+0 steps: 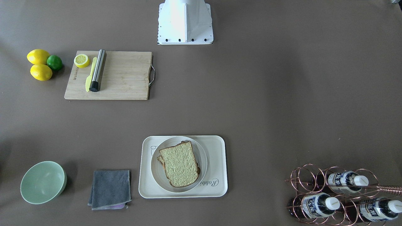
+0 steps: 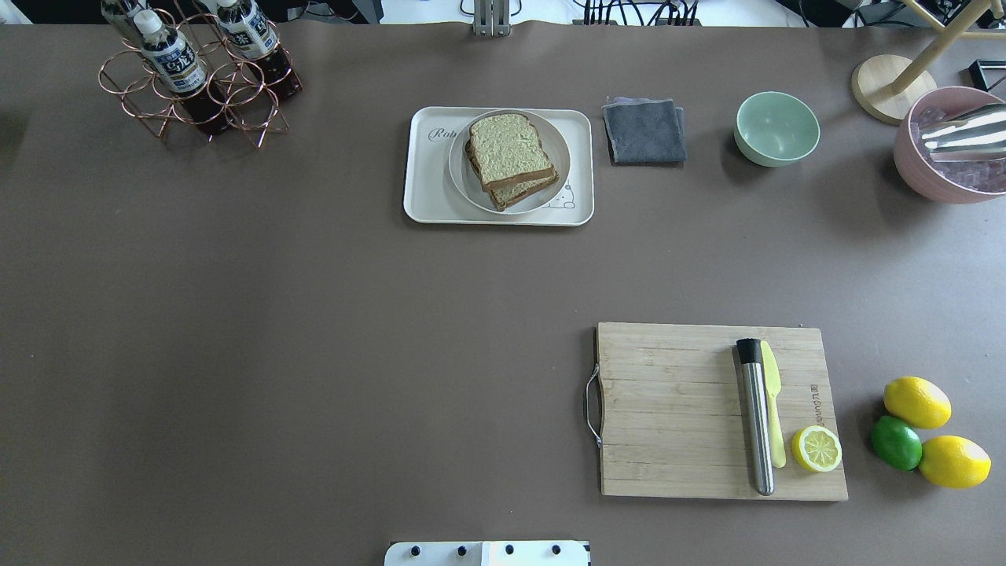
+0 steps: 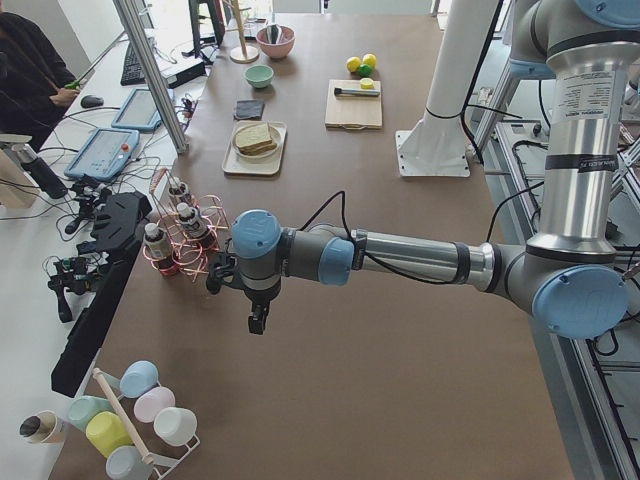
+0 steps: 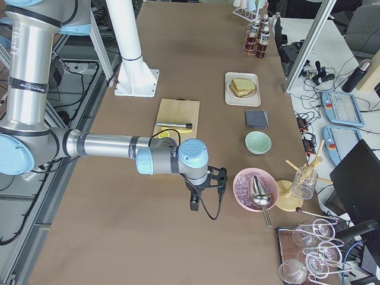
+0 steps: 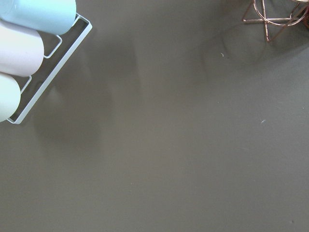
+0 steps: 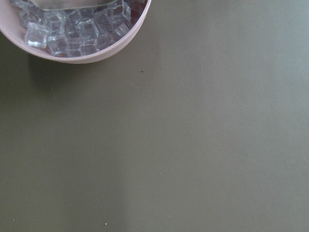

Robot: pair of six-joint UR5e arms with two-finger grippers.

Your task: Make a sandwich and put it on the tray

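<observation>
Sandwich (image 1: 179, 163) on tray's (image 1: 216, 147) plate (image 1: 202, 157); left arm (image 3: 410, 257), right arm (image 4: 107, 144) outstretched.

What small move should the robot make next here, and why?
Probably just stop: the sandwich of two tan bread slices already lies on the round white plate on the cream rectangular tray, and the left gripper and right gripper hang over bare table far from it.

My overhead and front cameras face each other, sharing the tray (image 2: 424, 192); both wrist cameras look down closely at the table (image 5: 169, 145).
</observation>
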